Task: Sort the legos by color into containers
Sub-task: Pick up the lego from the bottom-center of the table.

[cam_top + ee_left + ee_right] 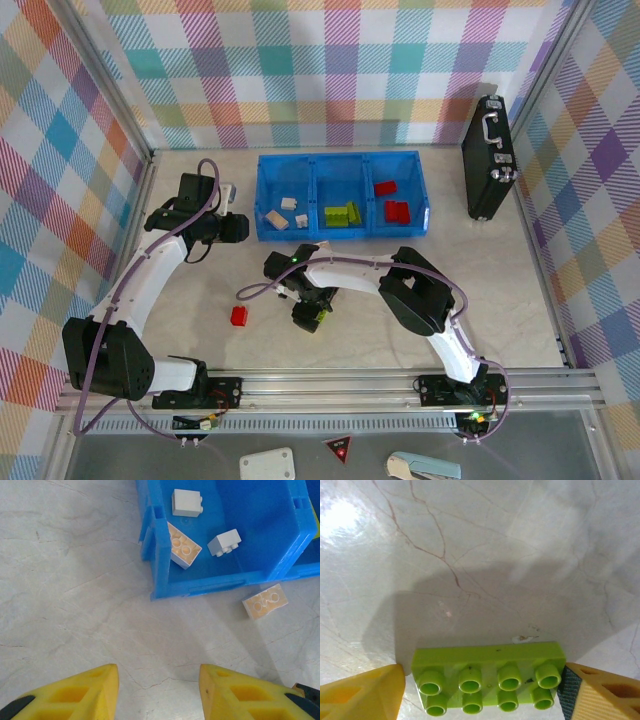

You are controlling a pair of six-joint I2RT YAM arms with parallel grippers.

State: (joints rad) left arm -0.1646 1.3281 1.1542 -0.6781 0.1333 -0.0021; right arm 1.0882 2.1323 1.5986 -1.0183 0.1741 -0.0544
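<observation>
The lime green studded plastic brick lies on the marbled table between the right gripper and its parted fingers. Its long axis runs nine to three o'clock, finger to finger. The fingers do not grip it yet. The left gripper, apart and empty, sits farther off.

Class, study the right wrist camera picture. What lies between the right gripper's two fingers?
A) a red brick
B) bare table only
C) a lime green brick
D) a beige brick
C: a lime green brick with two rows of four studs lies on the table, flanked on both sides by the fingers of the right gripper.
</observation>
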